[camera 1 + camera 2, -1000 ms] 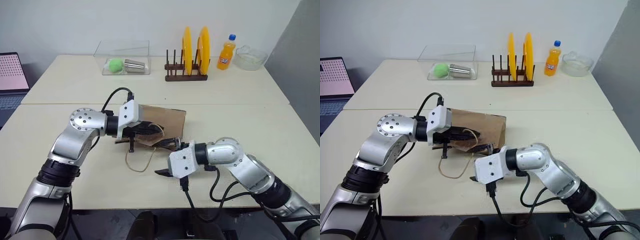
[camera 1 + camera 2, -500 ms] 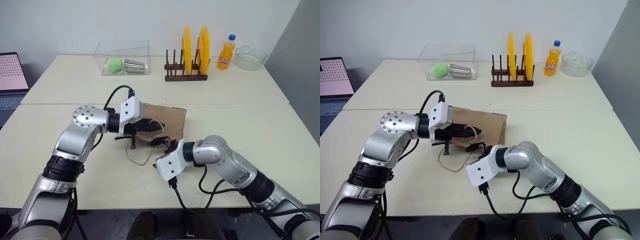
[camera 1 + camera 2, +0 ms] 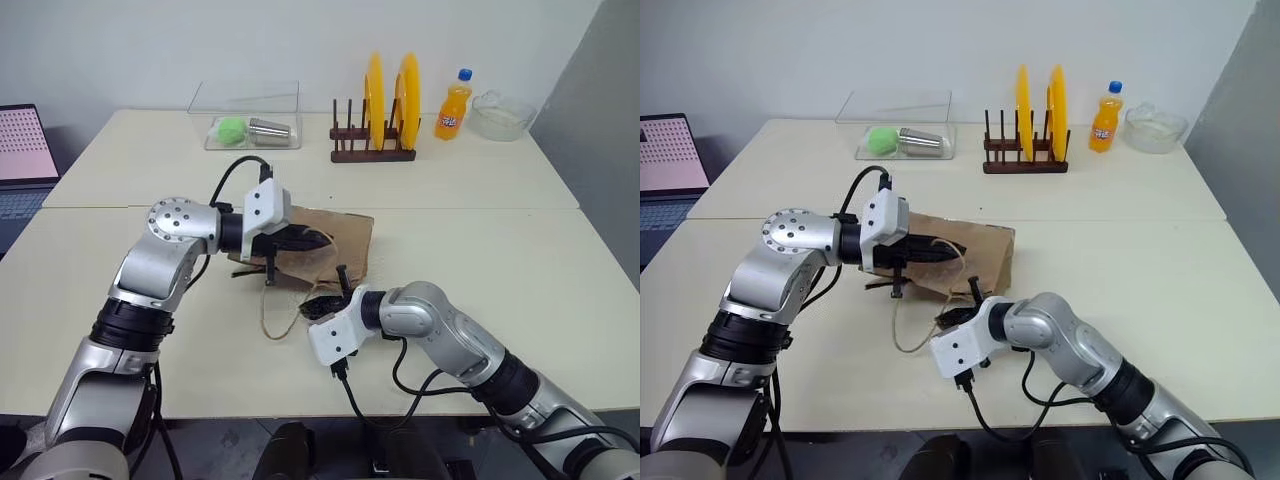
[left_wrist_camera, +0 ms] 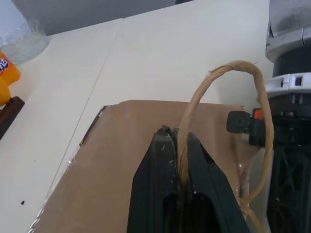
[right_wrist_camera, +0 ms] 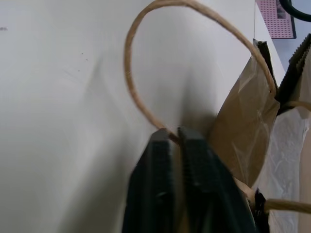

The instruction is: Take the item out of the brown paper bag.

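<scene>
The bench (image 3: pixel 520 290) is pale cream, with a seam running across it behind the bag. On its near half lies the brown paper bag (image 3: pixel 345 235), flat and creased, its mouth turned toward the robot and its front edge raised a little off the surface.

The left pincer (image 3: pixel 312 239) reaches over the bag from the left, and its two black fingers are pressed together on one tan cord handle (image 4: pixel 221 85) of the bag; in the left wrist view the cord runs down between the fingers and arches up in a loop beyond them.

The right pincer (image 3: pixel 318 306) comes in low from the right, just in front of the bag's mouth. Its fingers are likewise pressed together, nipping the other cord handle (image 5: pixel 141 73), whose loop lies out across the bench toward the near edge. The bag's open paper lip stands just beside those fingers.

The item cannot be seen; the bag's inside is hidden in every view.

Along the far side of the bench stand a clear plastic box (image 3: pixel 248 115) holding a green ball (image 3: pixel 232 129) and a metal cup (image 3: pixel 268 131), a dark wooden plate rack (image 3: pixel 372 150) with two yellow plates (image 3: pixel 390 100), an orange soda bottle (image 3: pixel 453 106) with a blue cap, and a glass bowl (image 3: pixel 502 113).
</scene>
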